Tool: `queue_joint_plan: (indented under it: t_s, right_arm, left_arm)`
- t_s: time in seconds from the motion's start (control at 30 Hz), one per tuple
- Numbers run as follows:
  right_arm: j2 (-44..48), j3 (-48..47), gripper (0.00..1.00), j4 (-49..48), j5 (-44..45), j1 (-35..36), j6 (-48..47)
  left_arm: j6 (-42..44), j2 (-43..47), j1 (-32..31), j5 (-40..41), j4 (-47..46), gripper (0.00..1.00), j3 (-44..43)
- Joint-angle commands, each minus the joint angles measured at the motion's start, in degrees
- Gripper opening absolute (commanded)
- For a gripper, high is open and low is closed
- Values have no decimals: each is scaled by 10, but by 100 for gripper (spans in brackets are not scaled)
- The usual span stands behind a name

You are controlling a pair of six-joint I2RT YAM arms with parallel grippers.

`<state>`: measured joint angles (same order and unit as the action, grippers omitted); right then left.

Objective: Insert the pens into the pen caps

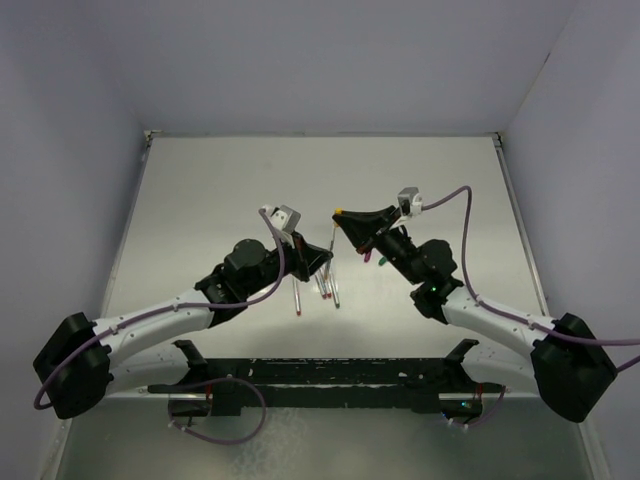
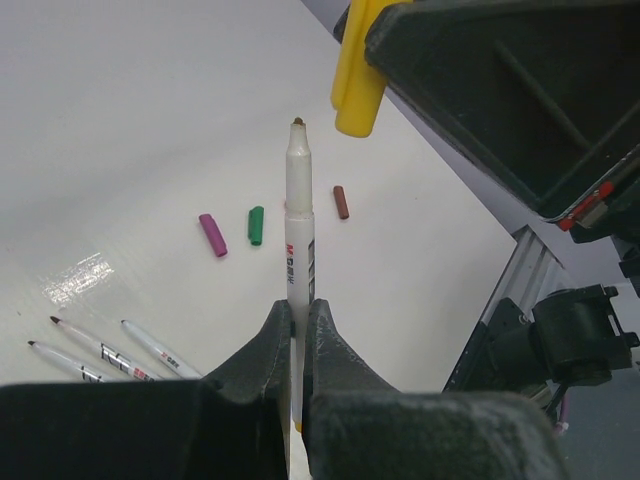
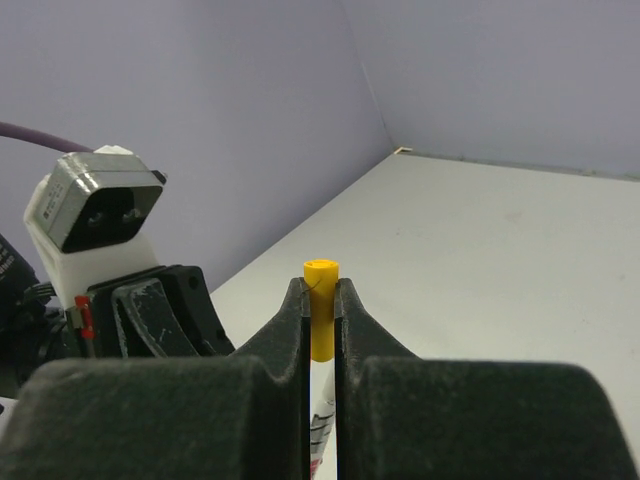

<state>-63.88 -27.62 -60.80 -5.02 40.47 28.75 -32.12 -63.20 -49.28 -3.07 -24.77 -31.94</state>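
My left gripper is shut on a white pen, which stands upright with its dark tip up. My right gripper is shut on the yellow pen cap. In the left wrist view the yellow cap hangs just above and right of the pen tip, apart from it. In the top view both grippers meet over the table's middle, left and right. Purple, green and brown caps lie on the table. Other pens lie at the front middle.
The loose pens lie just in front of the left gripper in the top view, and loose caps lie under the right arm. The table's metal rail runs along the right of the left wrist view. Purple walls surround the table.
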Motion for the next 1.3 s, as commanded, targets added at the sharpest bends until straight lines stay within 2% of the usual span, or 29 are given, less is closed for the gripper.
queue_joint_plan:
  t_s: [0.0,1.27]
  right_arm:
    - [-4,-1,0,-45,16,2,-16]
    - [-47,-8,0,-73,6,2,-8]
  left_arm:
    - [3,19,-3,-10,-33,0,5]
    - [1,28,-5,0,-34,0,14]
